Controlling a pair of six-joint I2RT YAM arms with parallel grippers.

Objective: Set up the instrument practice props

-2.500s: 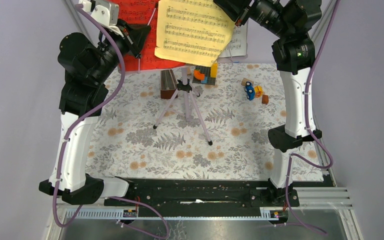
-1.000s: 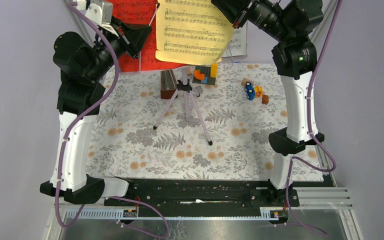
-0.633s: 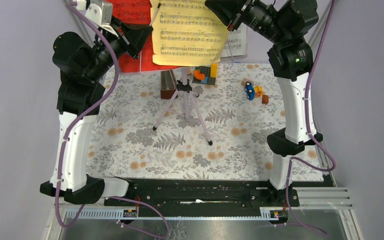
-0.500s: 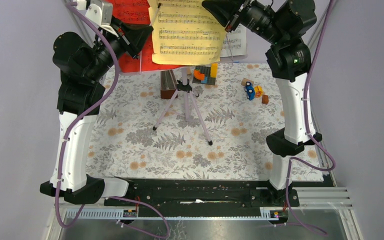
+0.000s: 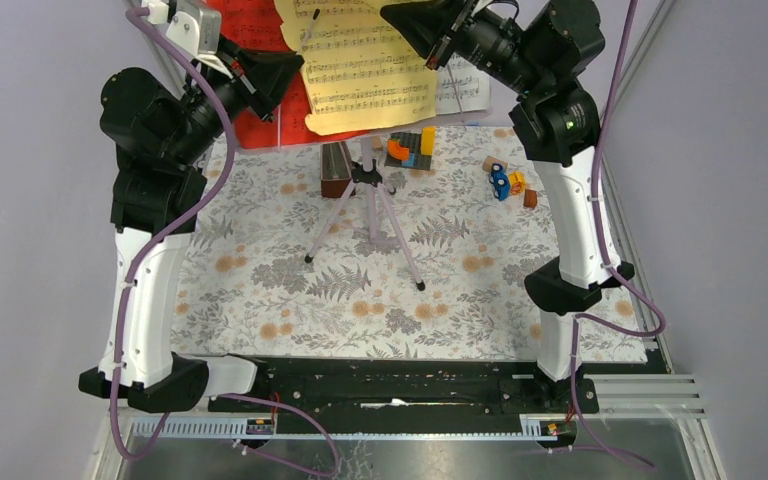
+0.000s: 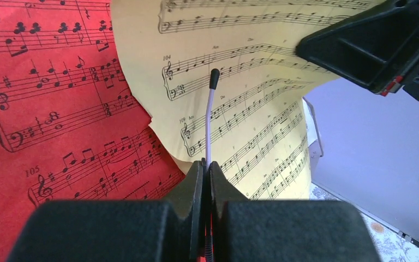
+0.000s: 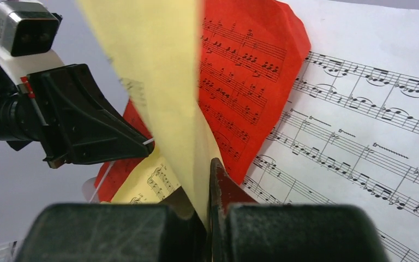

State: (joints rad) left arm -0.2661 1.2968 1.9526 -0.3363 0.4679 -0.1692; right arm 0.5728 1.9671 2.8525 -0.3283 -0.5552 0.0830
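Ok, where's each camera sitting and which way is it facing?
Top external: above, behind the robot, looking down on tripod, left arm, right arm.
Left wrist: along left gripper, shut on a lilac rod, facing red page.
Right wrist: along right gripper, shut on yellow page, facing white page.
Both wrists share red and yellow pages.

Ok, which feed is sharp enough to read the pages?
Left wrist: print on the red page and yellow page is crisp; the left gripper is a soft dark mass. Right wrist: the yellow page fills the middle, blurred up close; the white page reads clearly. Top: even light, pages cropped at the frame's upper edge.
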